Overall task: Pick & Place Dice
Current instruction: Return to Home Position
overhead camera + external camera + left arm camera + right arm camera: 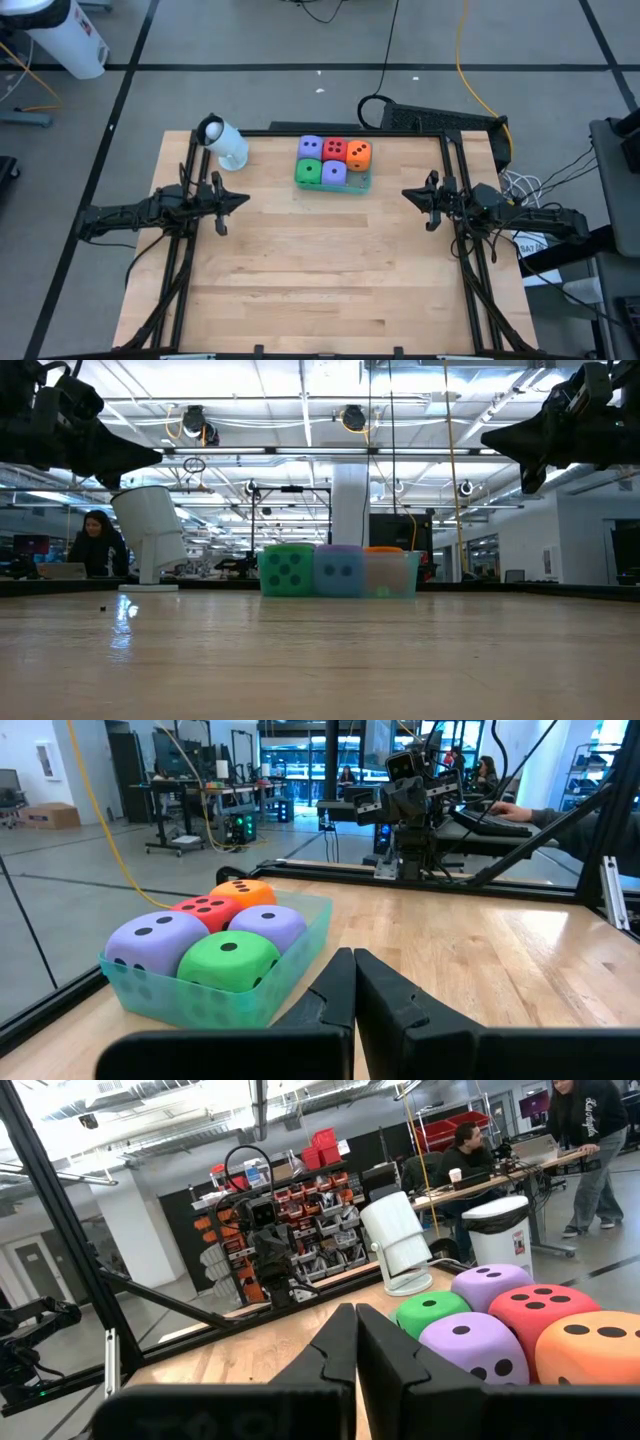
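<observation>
Five dice sit packed in a translucent green tray (360, 186) near the table's far edge: two purple (311, 148) (334, 172), one green (308, 172), one red (335, 150), one orange (359, 153). The left wrist view shows them too, green die (228, 960) nearest. My left gripper (243, 199) hovers shut above the table's left side, pointing right. My right gripper (406, 194) hovers shut on the right side, pointing left. Both are well clear of the tray.
A white lamp on a round base (226, 143) stands at the far left of the table, left of the tray. A black frame (455, 180) runs along the table's sides. Bare wood (320, 270) fills the middle and near part. People work at desks beyond the table.
</observation>
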